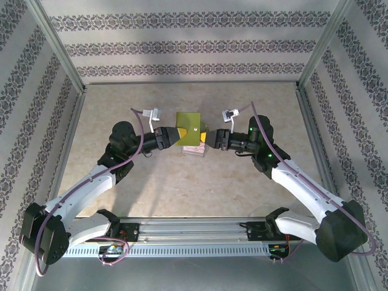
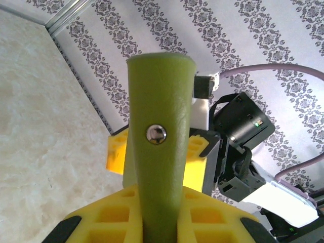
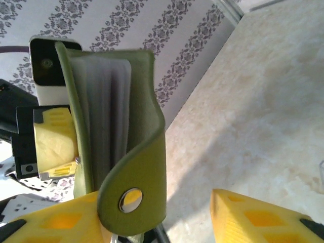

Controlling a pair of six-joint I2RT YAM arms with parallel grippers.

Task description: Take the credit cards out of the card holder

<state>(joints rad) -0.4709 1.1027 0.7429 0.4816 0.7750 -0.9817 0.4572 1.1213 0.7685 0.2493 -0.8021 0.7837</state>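
Wallet [image 1: 189, 128] held upright over the table's [image 1: 157, 182] middle, pinched by the left gripper [image 1: 179, 134]; right gripper [image 1: 210, 139], jaws half apart, faces its open pockets.

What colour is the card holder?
The card holder is olive green, with a silver snap. The left wrist view shows it best.

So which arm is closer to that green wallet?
Left. The left arm has its jaws clamped on the card holder, on its left side. The right arm is at its right edge, jaws open, the flap beside one finger.
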